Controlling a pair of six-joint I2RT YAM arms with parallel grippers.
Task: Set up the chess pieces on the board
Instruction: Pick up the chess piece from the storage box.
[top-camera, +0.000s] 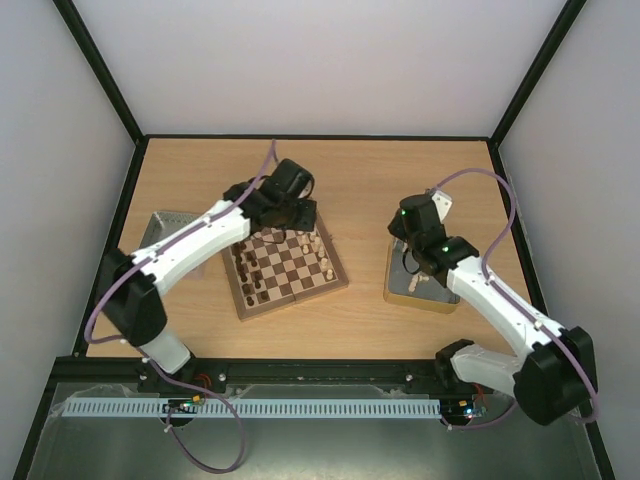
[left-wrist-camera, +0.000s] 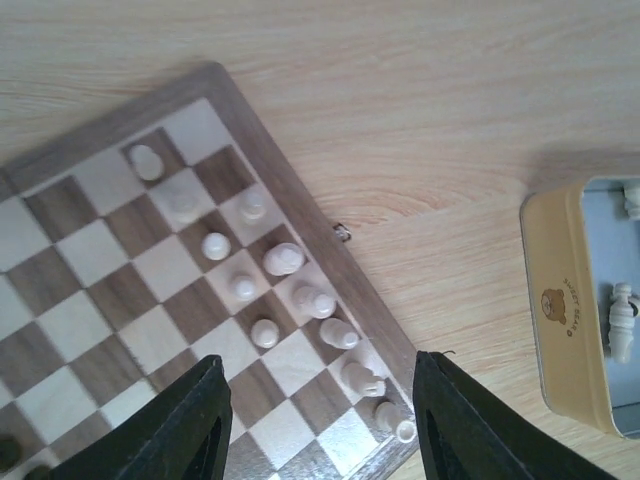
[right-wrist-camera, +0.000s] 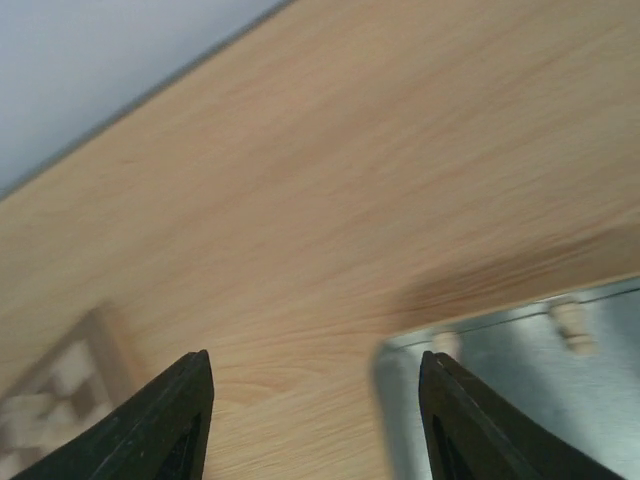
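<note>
While the board (top-camera: 290, 268) is sitting left of centre on the table (top-camera: 360, 180), cream pieces (left-wrist-camera: 283, 259) standing along its right edge, the tin (top-camera: 425, 301) is lying well to its right under the right arm, making that arm the nearer one. The left gripper (left-wrist-camera: 320, 420), hanging over the board's far right corner, and the right gripper (right-wrist-camera: 315, 420) are both gaping with nothing between the fingers. One cream piece (left-wrist-camera: 620, 320) is lying flat in the tin, its long axis roughly parallel to the wall facing the board.

One board (top-camera: 290, 270) was there, with eleven pale chess pieces (left-wrist-camera: 283, 260) countable on it, at least three more in one yellow tin (left-wrist-camera: 565, 300), and one silver tin (top-camera: 165, 225).
</note>
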